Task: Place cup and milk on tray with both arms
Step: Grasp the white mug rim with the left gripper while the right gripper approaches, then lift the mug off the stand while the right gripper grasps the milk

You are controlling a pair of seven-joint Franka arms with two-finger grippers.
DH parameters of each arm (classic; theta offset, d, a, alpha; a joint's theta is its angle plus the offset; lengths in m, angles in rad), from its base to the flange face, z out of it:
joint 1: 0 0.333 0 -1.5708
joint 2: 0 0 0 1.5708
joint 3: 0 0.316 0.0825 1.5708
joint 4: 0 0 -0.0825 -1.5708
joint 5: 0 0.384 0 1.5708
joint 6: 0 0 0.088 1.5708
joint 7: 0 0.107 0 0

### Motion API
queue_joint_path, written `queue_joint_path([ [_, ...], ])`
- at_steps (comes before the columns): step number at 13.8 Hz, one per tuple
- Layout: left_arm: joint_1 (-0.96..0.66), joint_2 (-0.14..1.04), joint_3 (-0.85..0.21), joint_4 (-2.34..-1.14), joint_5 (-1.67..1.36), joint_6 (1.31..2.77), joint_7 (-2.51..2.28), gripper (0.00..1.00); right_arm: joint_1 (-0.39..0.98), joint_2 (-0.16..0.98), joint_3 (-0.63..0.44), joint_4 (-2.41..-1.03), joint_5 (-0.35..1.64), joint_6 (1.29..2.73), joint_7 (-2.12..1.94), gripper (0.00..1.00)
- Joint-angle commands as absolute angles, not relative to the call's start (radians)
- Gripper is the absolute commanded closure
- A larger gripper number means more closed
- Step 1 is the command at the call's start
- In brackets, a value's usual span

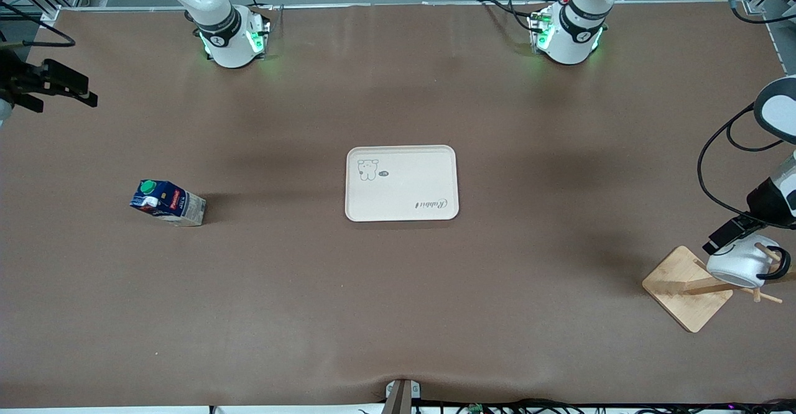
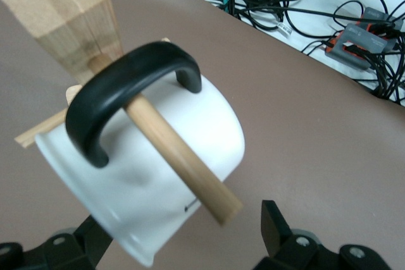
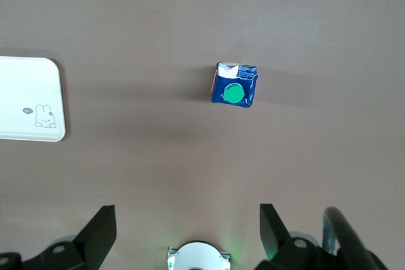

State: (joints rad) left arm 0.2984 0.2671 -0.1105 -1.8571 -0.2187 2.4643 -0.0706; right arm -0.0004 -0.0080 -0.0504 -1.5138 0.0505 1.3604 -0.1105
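Cup (image 1: 740,267) on rack peg (image 2: 180,159), between left hand (image 2: 183,235) fingers.

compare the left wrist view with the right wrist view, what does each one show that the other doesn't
Only the left wrist view shows the cup hanging by its black handle on a peg of the wooden rack, with the left pincer open around it and cables by the table edge.

Only the right wrist view shows the milk standing with its green cap up, a corner of the tray, and the open right pincer high over bare table.

Both show the brown table and an open pincer.
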Motion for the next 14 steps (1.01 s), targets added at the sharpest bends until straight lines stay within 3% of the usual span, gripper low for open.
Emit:
queue_joint_path([
  [1,0.292,0.281,-0.112,-1.853,-0.235,2.502,-0.055,0.02,-0.020,0.031,-0.038,-1.502,0.038,1.359,-0.120,0.00],
  [3,0.290,0.281,-0.112,-1.855,-0.229,2.508,-0.055,0.22,-0.011,0.041,-0.038,-1.502,0.035,1.358,-0.120,0.00],
  [4,0.290,0.276,-0.113,-1.856,-0.224,2.507,-0.054,0.45,-0.008,0.051,-0.038,-1.505,0.034,1.361,-0.120,0.00],
  [5,0.288,0.272,-0.115,-1.856,-0.224,2.507,-0.045,0.57,-0.009,0.061,-0.038,-1.506,0.034,1.361,-0.117,0.00],
  [9,0.287,0.272,-0.120,-1.856,-0.224,2.502,-0.043,0.80,-0.014,0.081,-0.040,-1.520,0.029,1.387,-0.120,0.00],
  [14,0.267,0.272,-0.123,-1.855,-0.224,2.499,-0.043,1.00,-0.018,0.083,-0.040,-1.615,0.026,1.509,-0.120,0.00],
])
